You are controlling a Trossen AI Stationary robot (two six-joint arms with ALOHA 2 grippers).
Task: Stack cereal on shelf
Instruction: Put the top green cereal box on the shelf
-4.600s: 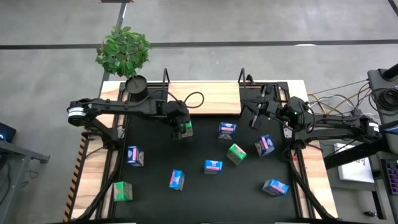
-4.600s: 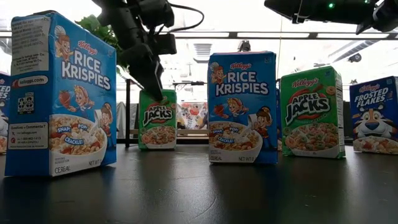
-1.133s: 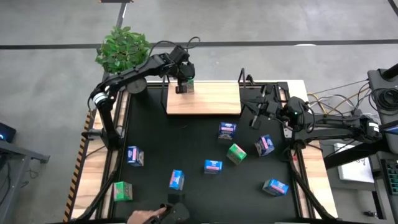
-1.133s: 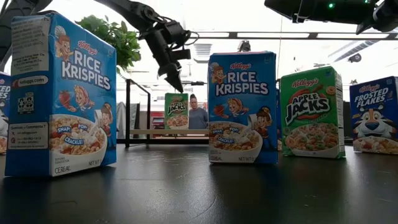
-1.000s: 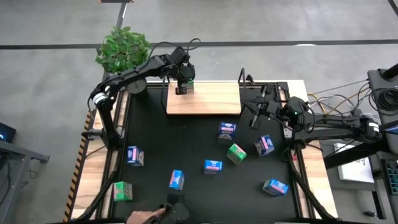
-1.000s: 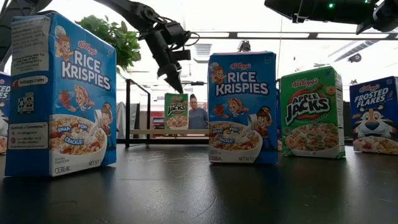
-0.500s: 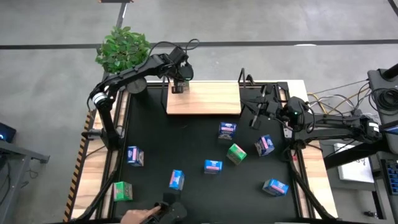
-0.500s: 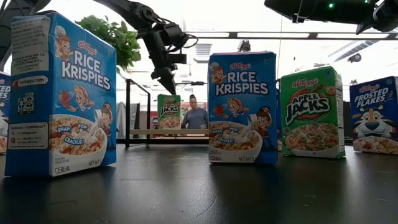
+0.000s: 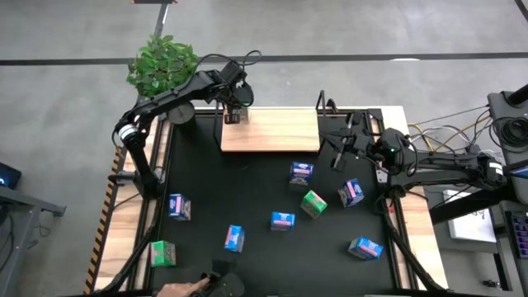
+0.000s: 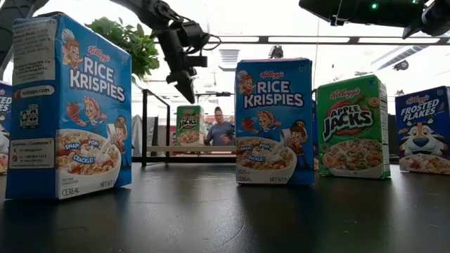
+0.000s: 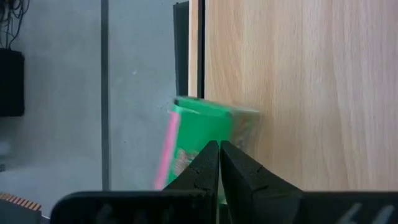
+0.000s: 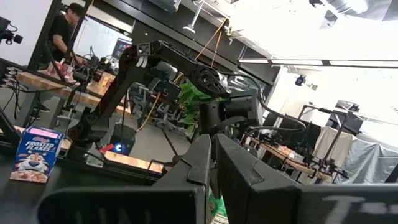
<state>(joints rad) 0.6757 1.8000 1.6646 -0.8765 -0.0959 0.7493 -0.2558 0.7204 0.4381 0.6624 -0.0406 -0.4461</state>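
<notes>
A green cereal carton (image 9: pixel 232 116) stands upright on its base at the far left corner of the light-wood shelf (image 9: pixel 276 132), beside a black upright; the low view shows it too (image 10: pixel 188 125). My left gripper (image 10: pixel 188 94) is shut and slants down from above, its tips just over the carton's top (image 11: pixel 211 121). My right gripper (image 9: pixel 337 154) is shut and raised near the table's far right, holding nothing. More cereal cartons lie on the black mat: a blue one (image 9: pixel 301 172), a green one (image 9: pixel 313 203) and several others. My left gripper's shut fingertips (image 11: pixel 219 149) stand over the top of the green carton, slanting down from above. Whether they touch the top I cannot tell. The carton stands on the shelf.
A potted plant (image 9: pixel 163 66) stands beyond the far left corner. Cartons dot the mat's left (image 9: pixel 179 207), near left (image 9: pixel 163 252) and near right (image 9: pixel 365 247). A person's hand (image 9: pixel 177 290) with a dark object shows at the near edge. The shelf's right part is bare.
My left gripper, now shut, has moved toward the table's far side above the shelf and risen slightly. The green carton has gone from over the mat onto the shelf's left end, staying upright.
</notes>
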